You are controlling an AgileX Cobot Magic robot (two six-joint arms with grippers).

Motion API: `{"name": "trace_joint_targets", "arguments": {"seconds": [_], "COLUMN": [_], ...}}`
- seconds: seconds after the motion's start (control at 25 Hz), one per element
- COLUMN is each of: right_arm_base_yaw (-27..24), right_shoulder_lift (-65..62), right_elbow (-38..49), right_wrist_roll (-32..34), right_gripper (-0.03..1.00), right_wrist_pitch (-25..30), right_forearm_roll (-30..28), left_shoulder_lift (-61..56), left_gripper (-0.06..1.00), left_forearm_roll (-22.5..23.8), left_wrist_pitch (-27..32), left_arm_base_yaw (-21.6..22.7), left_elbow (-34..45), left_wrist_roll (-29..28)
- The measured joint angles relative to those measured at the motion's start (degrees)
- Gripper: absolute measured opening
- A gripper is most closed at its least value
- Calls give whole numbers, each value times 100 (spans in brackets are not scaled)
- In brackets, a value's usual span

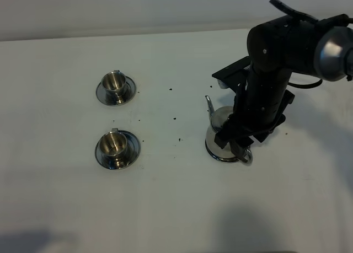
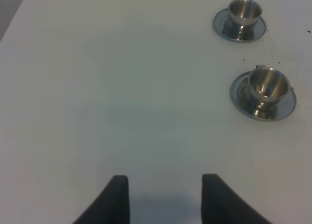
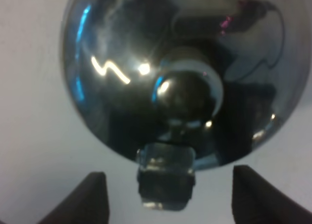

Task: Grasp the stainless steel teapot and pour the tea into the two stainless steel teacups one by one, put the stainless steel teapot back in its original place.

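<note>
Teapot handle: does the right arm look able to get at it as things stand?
Probably yes. The right gripper hangs open right above the stainless steel teapot, whose handle sits in line between the two fingers in the wrist view, and nothing lies between them.

Black right arm (image 1: 268,71); silver joint cap (image 1: 337,50); black cable (image 1: 306,85); left pincer fingers (image 2: 117,200) dark, tapered.

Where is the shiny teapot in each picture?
Exterior high: teapot, right of middle, mostly hidden under the right arm.
Left wrist: not in it.
Right wrist: fills the picture, lid knob near the middle.
Shared landmark: the white table, in all three views.
</note>
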Motion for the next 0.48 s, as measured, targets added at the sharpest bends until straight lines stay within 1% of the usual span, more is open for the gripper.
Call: {"name": "trace_joint_targets", "arguments": {"seconds": [0.28,0.48], "right_arm_base_yaw": [0,0], "right_shoulder_lift": [27,83], "right_elbow": [0,0], "right_wrist_roll": [162,188], "right_gripper": [53,53], "right_wrist_pitch": [-226,-230], "right_forearm_roll": [-47,-104], "left_shoulder_lift": [0,0], "left_gripper": [38,38], "left_forearm_roll": [0,0], "left_wrist_pitch": [0,0], "left_arm_base_yaw": [0,0], "left_elbow": [0,0], "left_wrist_roll": [0,0]}}
